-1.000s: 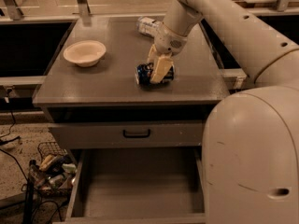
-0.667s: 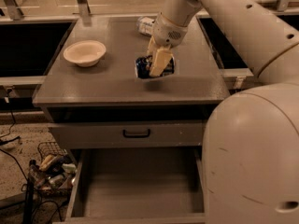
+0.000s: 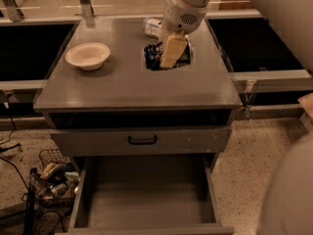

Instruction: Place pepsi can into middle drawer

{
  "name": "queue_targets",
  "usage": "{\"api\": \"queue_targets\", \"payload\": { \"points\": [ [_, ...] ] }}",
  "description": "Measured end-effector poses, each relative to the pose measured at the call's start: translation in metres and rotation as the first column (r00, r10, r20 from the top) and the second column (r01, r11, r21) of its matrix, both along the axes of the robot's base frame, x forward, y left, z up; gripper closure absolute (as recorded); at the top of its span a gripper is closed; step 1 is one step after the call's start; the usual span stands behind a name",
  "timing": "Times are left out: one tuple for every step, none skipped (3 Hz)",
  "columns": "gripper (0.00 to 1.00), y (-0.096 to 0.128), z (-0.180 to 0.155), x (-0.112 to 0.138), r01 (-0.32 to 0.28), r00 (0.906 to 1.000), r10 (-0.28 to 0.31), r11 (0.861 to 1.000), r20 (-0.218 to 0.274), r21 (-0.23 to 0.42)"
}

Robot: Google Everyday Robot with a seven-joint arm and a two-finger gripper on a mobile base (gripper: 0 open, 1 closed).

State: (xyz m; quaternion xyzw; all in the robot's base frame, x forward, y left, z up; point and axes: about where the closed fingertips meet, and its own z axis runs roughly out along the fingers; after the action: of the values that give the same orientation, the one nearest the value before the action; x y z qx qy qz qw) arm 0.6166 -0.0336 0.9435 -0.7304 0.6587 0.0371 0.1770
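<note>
My gripper (image 3: 166, 58) is clamped on the pepsi can (image 3: 152, 56), above the far right part of the cabinet top (image 3: 122, 84), just this side of the water bottle (image 3: 152, 25). Against a second ago, the can sits higher and farther back, while the bowl (image 3: 88, 56) at the left has not shifted. I judge the can is now lifted clear. What remains is carrying it near and down into the open middle drawer (image 3: 146, 199).
</note>
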Motion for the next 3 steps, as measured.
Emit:
{"api": "queue_targets", "payload": {
  "points": [
    [1.00, -0.010, 0.021, -0.033, 0.060, 0.9973, -0.059, 0.998, 0.044, -0.008],
    [1.00, -0.032, 0.020, -0.071, 0.132, 0.9896, -0.133, 0.991, 0.056, 0.014],
    [1.00, -0.050, 0.013, -0.087, 0.169, 0.9844, -0.171, 0.985, 0.044, 0.047]
  ]
}}
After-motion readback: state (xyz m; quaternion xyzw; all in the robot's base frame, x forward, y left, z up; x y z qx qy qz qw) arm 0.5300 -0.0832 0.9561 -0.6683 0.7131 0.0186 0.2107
